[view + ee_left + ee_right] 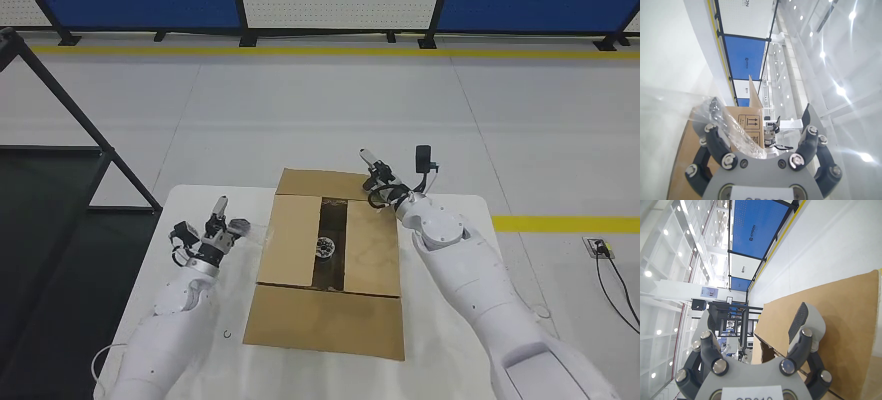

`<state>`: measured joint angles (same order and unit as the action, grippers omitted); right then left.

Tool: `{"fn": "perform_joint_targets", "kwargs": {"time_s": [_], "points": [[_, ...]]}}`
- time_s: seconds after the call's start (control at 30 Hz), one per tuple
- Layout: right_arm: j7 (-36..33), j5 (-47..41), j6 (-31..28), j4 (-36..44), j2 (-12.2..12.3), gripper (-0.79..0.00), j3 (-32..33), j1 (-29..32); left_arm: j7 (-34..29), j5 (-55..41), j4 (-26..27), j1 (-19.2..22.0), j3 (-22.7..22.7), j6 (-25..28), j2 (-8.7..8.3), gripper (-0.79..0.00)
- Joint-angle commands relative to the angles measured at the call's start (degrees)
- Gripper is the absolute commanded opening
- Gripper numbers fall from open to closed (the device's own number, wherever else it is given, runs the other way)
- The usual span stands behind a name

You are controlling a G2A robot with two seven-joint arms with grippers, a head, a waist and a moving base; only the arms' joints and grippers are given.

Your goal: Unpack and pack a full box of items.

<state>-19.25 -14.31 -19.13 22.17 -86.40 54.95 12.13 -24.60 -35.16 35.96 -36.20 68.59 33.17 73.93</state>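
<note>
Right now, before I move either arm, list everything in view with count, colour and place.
brown cardboard box: one, brown, flaps open, table centre.
white table: one, white, under the box.
clear plastic strip: one, clear, left of the box.
dark bagged item: one, dark, inside the box.
black metal frame: one, black, on the floor left of the table.
left gripper: one, grey-black, open, beside the clear strip.
right gripper: one, grey-black, open, over the box's far right corner.

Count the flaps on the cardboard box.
4: far flap, near flap, side flap by the left arm, side flap by the right arm. None seems hidden.
</note>
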Motion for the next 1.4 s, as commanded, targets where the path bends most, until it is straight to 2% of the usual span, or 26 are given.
{"fn": "perform_joint_targets", "kwargs": {"time_s": [0.0,0.7,0.93,1.37], "points": [[-0.12,0.11,0.03,-0.05,-0.05,0.0,0.2,0.03,2.23,1.95,1.98,-1.17,0.31,1.39,-0.15,0.0],[-1.4,1.24,-0.76,-1.06,-0.05,0.0,2.8,0.35,14.06,18.99,24.32,-14.37,7.13,3.03,-2.48,0.0],[-1.62,1.7,-0.93,-0.9,0.01,0.0,3.59,0.57,18.06,24.53,26.18,-16.92,8.96,1.77,-2.76,0.0],[-1.96,2.59,-1.16,-0.4,0.0,0.0,4.81,0.97,15.12,23.7,24.26,-16.54,12.41,-1.99,-3.26,0.0]]}}
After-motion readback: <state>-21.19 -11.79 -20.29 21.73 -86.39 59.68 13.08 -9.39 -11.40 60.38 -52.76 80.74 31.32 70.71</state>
